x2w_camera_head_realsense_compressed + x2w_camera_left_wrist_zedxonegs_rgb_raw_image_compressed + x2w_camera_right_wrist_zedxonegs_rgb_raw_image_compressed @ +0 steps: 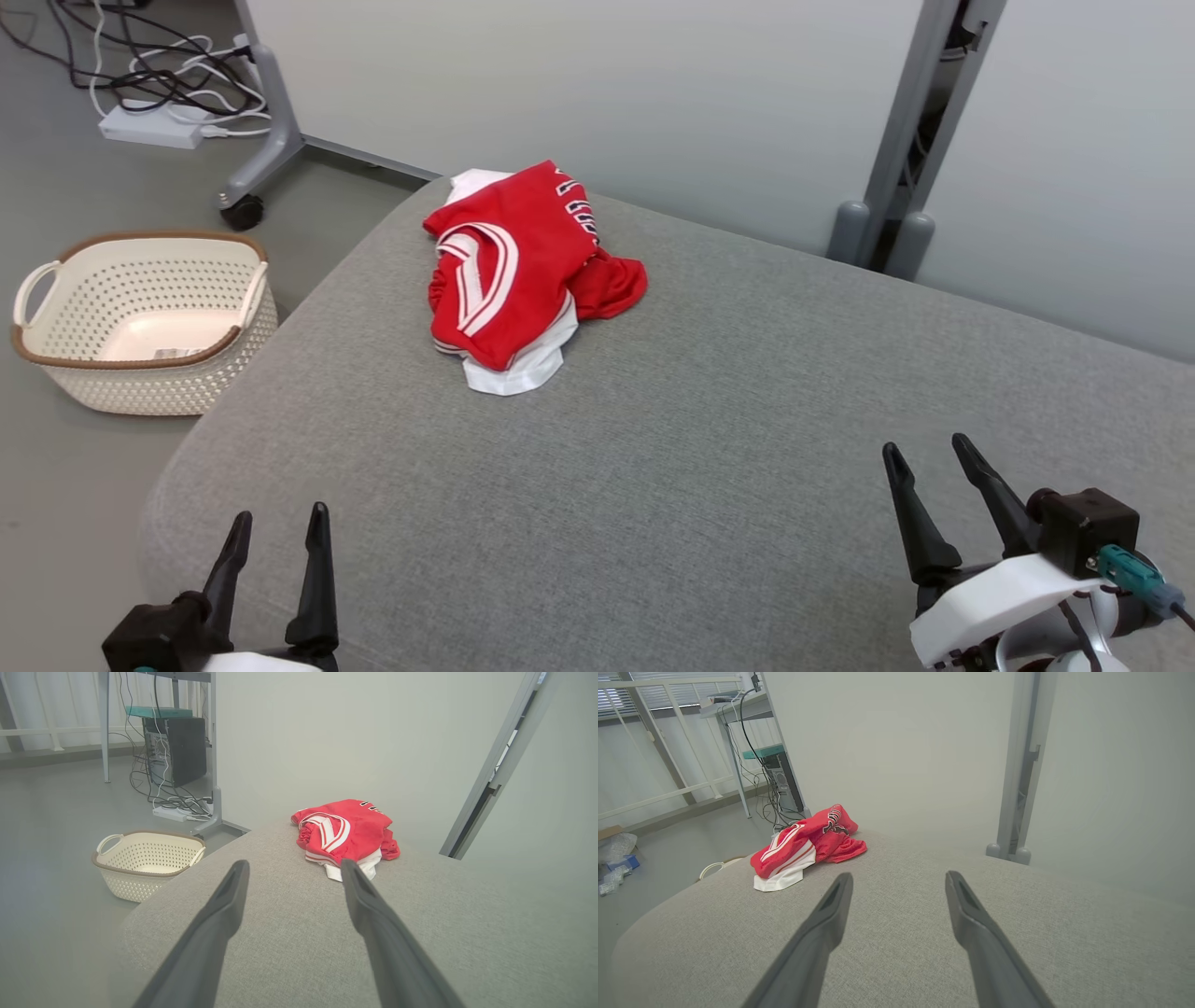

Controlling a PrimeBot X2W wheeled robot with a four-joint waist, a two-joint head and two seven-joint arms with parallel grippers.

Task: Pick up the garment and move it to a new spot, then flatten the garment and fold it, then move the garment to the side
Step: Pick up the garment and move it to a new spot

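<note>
The garment (513, 271) (345, 830) (798, 851), red with white trim and a white layer showing under it, lies bunched in a heap at the far left corner of the grey padded bench (700, 420), close to its rounded edge. It sits well apart from both pairs of fingers, with bare fabric between them.

The left fingers (317, 579) (222, 919) stand spread and hold nothing, at the near left edge of the bench. The garment is ahead of them and a little to their right. The right fingers (915, 523) (971, 924) are likewise released and empty at the near right, with the garment far off to their front left.

In the left wrist view one fingertip overlaps the white hem, though the head view shows them far apart. Dark lettering on the red cloth is broken up by the folds and cannot be read. How the garment is layered inside the heap is hidden.

On the floor left of the bench stands a cream perforated basket (140, 373) (131, 886). In the right wrist view just a loop of its handle clears the bench edge. The head view cuts off the left arm's body at the bottom.
</note>
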